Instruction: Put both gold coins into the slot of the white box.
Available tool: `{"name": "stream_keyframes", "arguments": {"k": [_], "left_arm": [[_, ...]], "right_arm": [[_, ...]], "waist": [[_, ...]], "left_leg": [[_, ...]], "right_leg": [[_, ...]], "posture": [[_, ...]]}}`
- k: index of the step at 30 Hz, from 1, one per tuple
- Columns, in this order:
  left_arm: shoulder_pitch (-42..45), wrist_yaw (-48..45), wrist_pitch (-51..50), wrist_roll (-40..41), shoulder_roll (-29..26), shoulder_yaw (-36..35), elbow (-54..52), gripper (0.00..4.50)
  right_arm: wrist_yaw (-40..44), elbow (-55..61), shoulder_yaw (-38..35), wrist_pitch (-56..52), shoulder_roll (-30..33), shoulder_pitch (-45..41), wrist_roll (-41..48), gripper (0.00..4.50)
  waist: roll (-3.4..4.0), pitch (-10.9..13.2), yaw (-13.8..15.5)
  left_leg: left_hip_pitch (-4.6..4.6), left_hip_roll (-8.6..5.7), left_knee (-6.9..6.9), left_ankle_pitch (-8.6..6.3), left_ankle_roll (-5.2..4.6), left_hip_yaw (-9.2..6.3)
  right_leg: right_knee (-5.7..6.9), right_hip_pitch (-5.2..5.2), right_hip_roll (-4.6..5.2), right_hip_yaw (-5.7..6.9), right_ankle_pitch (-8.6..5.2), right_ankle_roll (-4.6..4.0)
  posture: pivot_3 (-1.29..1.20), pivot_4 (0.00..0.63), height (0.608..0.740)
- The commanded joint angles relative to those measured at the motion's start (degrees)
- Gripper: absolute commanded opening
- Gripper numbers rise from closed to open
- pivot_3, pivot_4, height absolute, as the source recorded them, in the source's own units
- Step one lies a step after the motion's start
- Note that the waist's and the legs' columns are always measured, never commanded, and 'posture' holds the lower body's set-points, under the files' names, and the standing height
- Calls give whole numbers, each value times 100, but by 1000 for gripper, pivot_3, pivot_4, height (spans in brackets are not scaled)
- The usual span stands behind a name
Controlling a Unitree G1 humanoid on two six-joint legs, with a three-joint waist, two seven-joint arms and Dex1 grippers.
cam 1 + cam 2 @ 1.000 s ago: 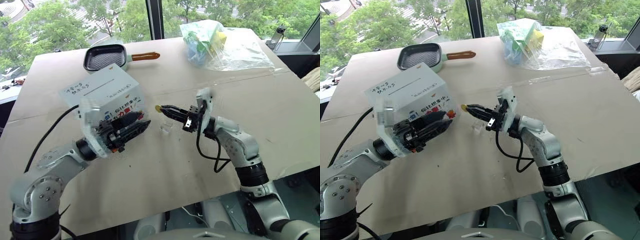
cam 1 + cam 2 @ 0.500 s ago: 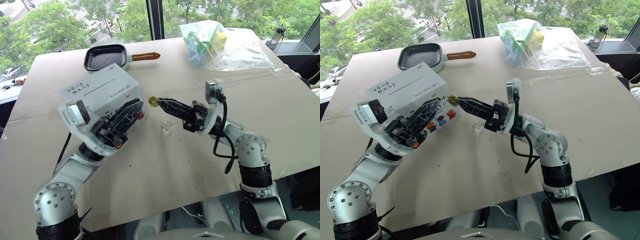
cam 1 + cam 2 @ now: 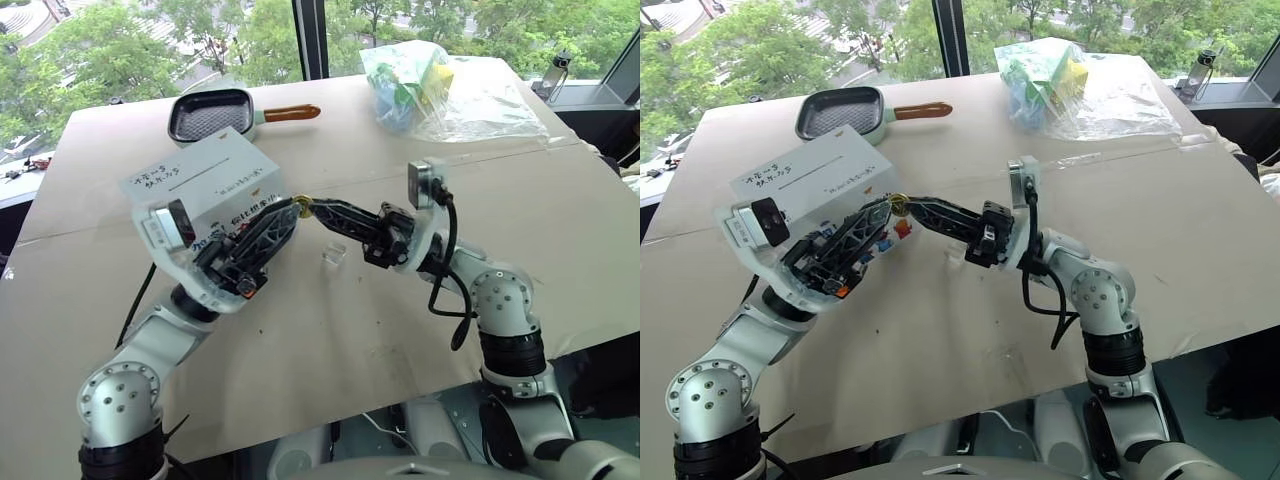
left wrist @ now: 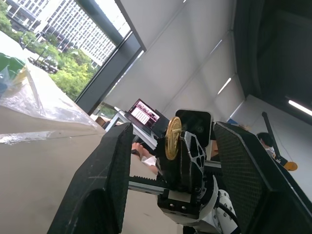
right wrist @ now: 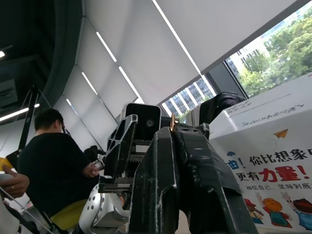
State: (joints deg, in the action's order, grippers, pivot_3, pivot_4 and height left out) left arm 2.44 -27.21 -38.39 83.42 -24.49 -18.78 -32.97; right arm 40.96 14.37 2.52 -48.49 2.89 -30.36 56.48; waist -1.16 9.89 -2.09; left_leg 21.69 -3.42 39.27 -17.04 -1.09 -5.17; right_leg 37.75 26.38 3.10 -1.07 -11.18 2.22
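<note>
The white box (image 3: pixel 205 180) stands on the table at the left, its slot (image 3: pixel 215 170) a thin dark line across the handwritten top face. My right gripper (image 3: pixel 308 208) is shut on a gold coin (image 3: pixel 301 207), held on edge beside the box's right corner. My left gripper (image 3: pixel 275 226) is open in front of the box. In the left wrist view its fingers (image 4: pixel 105 185) flank the coin (image 4: pixel 172 138) without touching it. A small pale glassy piece (image 3: pixel 333 254) lies on the table under the right gripper; I cannot tell whether it is the other coin.
A grey square pan (image 3: pixel 212 113) with an orange handle sits behind the box. A clear plastic bag (image 3: pixel 440 90) of coloured items lies at the back right, and a bottle (image 3: pixel 555 72) stands past the table's far right corner. A seated person (image 5: pixel 48 165) is beyond the table.
My right gripper rose, rolled and carried the coin left to the box's corner. My left gripper rolled and shifted right, so its open fingers now stand on either side of the coin.
</note>
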Motion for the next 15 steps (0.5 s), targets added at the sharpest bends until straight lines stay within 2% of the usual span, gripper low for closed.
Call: {"name": "stream_keyframes", "arguments": {"k": [1, 5, 9, 12, 15], "left_arm": [[90, -24, 80, 195, -40, 42, -56, 1764], [137, -22, 50, 320, -76, 119, -83, 42], [161, -1, 32, 354, -132, 186, -93, 42], [157, 15, 43, 373, -161, 183, -92, 0], [350, 158, 146, 303, -351, -38, -114, 0]], "right_arm": [[20, 296, 29, 3, 9, -37, 208, 0], [2, 320, 29, 22, 14, -27, 237, 0], [-30, 321, 38, 41, 16, -22, 253, 0], [-51, 305, 48, 50, 25, -21, 246, 850], [-147, 293, 67, 84, 67, -37, 135, 2132]], "waist": [[0, 0, -3], [0, 0, -2], [0, 0, -3], [0, 0, -4], [0, 0, 0]], "left_leg": [[0, 0, 0, 0, 0, 0], [0, 0, 0, 0, 0, 0], [0, 0, 0, 0, 0, 0], [0, 0, 0, 0, 0, 0], [0, 0, 0, 0, 0, 0]], "right_leg": [[0, 0, 0, 0, 0, 0], [0, 0, 0, 0, 0, 0], [0, 0, 0, -1, 0, 0], [0, 0, 0, -1, 0, 0], [0, 0, 0, 0, 0, 0]], "posture": [[0, 150, 721], [0, 150, 721], [0, 150, 721], [0, 150, 721], [0, 150, 721]]}}
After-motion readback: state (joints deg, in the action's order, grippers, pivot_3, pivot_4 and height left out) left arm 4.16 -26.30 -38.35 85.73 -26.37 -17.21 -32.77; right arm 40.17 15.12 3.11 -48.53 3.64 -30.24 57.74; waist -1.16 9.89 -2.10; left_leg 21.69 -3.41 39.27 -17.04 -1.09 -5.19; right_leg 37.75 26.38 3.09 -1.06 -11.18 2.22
